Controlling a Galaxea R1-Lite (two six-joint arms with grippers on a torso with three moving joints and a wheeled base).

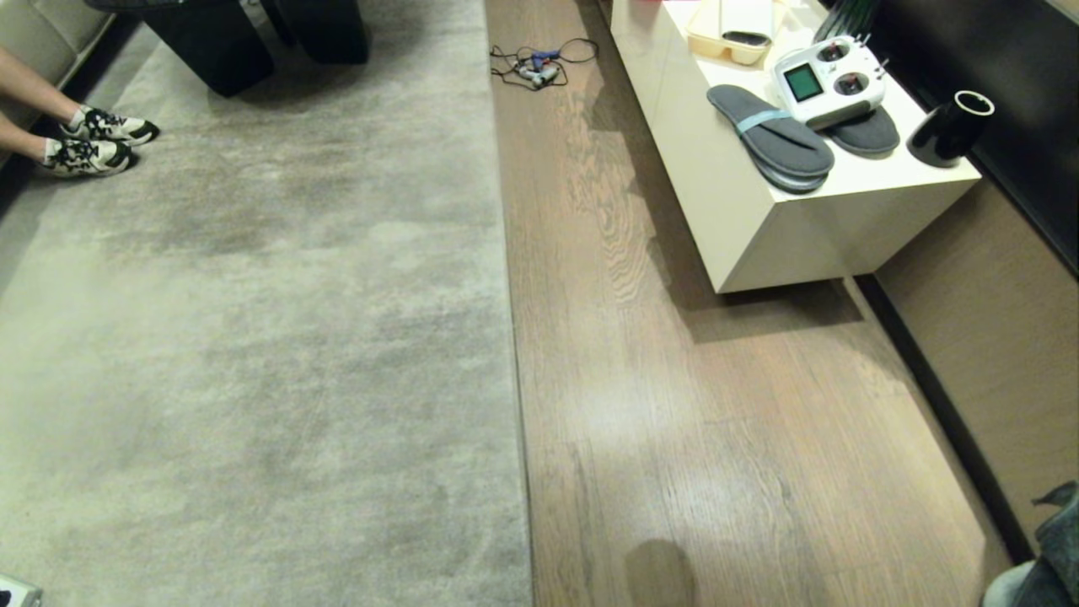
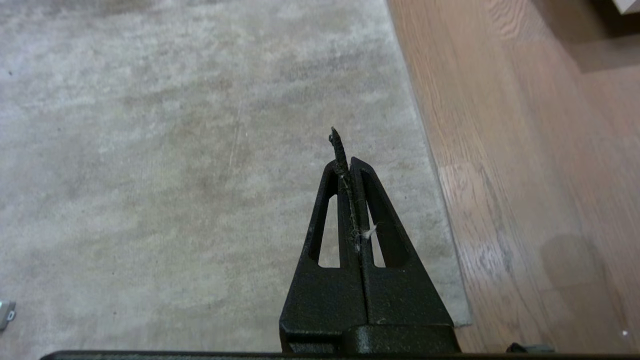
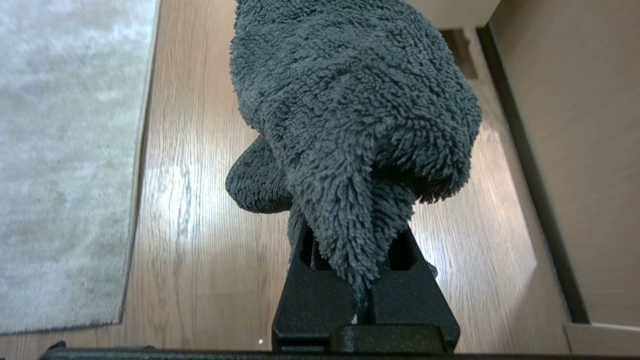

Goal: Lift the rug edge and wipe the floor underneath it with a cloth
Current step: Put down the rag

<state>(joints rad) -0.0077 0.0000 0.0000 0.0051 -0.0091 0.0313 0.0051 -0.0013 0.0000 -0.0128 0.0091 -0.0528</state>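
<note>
The large pale grey rug [image 1: 253, 337] covers the left of the head view. Its straight rug edge [image 1: 514, 337] lies flat on the wood-plank floor [image 1: 716, 438]. My left gripper [image 2: 346, 162] hangs shut above the rug, just inside the rug edge [image 2: 430, 150], with only a thin frayed dark strip poking out between its tips. My right gripper [image 3: 361, 200] is shut on the dark grey fuzzy cloth [image 3: 350, 90], which bunches over and hides the fingertips. It hangs above bare floor [image 3: 200, 200], beside the rug edge [image 3: 142, 150]. The cloth [image 1: 1054, 539] also shows at the head view's bottom right corner.
A white cabinet [image 1: 759, 236] stands on the right, holding grey slippers [image 1: 771, 135], a white remote controller [image 1: 826, 84] and a black cup [image 1: 948, 131]. Loose cables [image 1: 535, 66] lie on the far floor. A person's feet [image 1: 88, 143] rest on the rug's far left, near black furniture legs [image 1: 219, 42].
</note>
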